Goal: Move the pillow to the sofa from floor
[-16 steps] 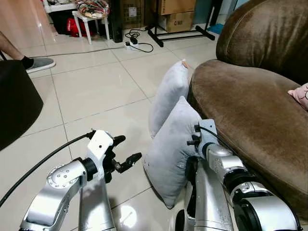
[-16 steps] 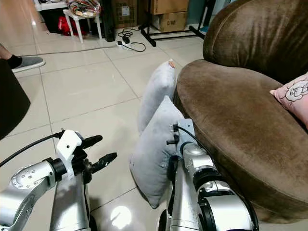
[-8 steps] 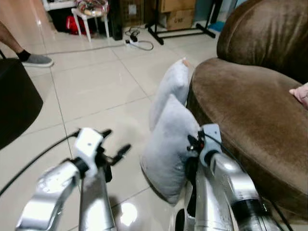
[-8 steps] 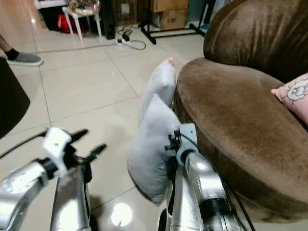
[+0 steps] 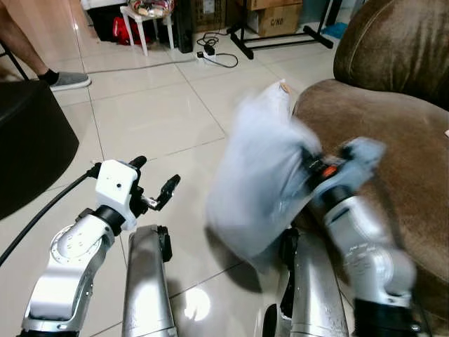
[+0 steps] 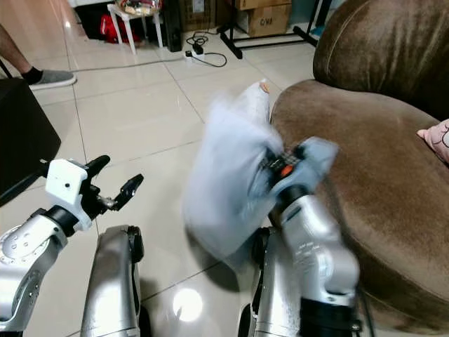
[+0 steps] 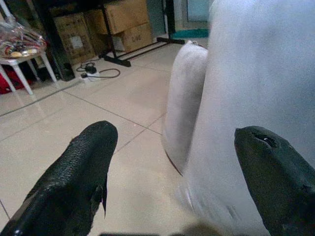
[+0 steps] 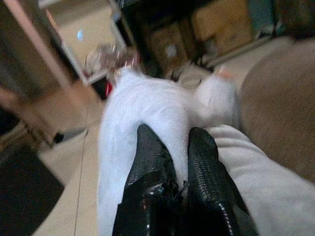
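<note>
A light grey pillow (image 5: 258, 184) hangs blurred above the tile floor, just off the front of the brown sofa (image 5: 393, 123). My right gripper (image 8: 172, 133) is shut on it, its fingers (image 8: 150, 172) pinching a fold of the fabric. A second grey pillow (image 7: 184, 98) leans upright against the sofa front behind the first. To the left, my left gripper (image 5: 154, 173) is held open above the floor, apart from both pillows, with nothing in it.
A black round seat (image 5: 28, 144) stands at the left. A person's leg and grey shoe (image 5: 66, 81) are beyond it. A power strip with cables (image 5: 209, 55), a white stool (image 5: 149, 15) and cardboard boxes (image 5: 277, 10) line the back. A pink cushion (image 6: 438, 137) lies on the sofa.
The right gripper has swung the pillow up off the floor toward the sofa. The left arm has risen slightly. The camera has shifted a little.
</note>
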Tool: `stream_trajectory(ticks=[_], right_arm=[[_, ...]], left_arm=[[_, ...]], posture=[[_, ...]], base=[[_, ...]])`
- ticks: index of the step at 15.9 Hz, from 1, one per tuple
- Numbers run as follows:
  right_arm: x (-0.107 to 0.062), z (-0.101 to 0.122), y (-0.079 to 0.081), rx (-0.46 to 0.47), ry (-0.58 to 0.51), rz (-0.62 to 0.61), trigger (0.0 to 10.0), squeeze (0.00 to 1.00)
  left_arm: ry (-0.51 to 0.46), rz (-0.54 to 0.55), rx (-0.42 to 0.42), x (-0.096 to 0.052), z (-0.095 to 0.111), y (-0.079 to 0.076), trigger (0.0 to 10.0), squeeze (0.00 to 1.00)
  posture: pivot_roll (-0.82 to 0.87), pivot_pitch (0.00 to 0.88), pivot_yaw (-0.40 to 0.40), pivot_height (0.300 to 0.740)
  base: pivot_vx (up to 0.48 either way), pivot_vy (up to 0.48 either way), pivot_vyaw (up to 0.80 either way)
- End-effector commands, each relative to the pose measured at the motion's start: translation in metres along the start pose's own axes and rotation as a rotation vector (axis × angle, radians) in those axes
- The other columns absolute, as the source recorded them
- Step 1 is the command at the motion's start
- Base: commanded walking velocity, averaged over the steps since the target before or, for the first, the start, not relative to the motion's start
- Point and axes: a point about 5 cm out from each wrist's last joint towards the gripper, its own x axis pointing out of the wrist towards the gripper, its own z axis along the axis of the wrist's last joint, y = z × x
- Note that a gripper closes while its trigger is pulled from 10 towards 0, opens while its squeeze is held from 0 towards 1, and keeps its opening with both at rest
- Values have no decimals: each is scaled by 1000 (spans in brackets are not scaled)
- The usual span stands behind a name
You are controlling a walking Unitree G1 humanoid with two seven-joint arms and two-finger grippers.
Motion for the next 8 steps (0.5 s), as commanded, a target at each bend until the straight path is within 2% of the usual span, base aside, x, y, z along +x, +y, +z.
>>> stream_trajectory(ticks=[1, 2, 3, 4, 6, 8], right_arm=[[3, 26, 7, 1, -100, 7, 10000, 0], [4, 33, 7, -7, -121, -12, 10000, 0], [5, 49, 6, -89, -174, -46, 10000, 0], [5, 62, 7, -121, -233, -48, 10000, 0], [4, 91, 13, -125, -363, -28, 10000, 0], [3, 106, 16, -167, -417, -35, 10000, 0]], left_arm=[[-16, -21, 32, 3, 9, -3, 10000, 0], [-19, -21, 38, 5, 10, -1, 10000, 0], [-31, -13, 36, 7, 14, 1, 10000, 0], [-36, -11, 34, 9, 15, 1, 10000, 0], [-41, -27, 28, 13, 16, -2, 10000, 0], [-43, -40, 19, 16, 16, -7, 10000, 0]], posture=[[-21, 0, 4, 410], [-21, 0, 4, 415], [-30, 0, 12, 425], [-33, 0, 15, 430], [-43, 0, 21, 445], [-50, 0, 25, 465]], base=[[0, 0, 0], [0, 0, 0], [0, 0, 0], [0, 0, 0], [0, 0, 0], [0, 0, 0]])
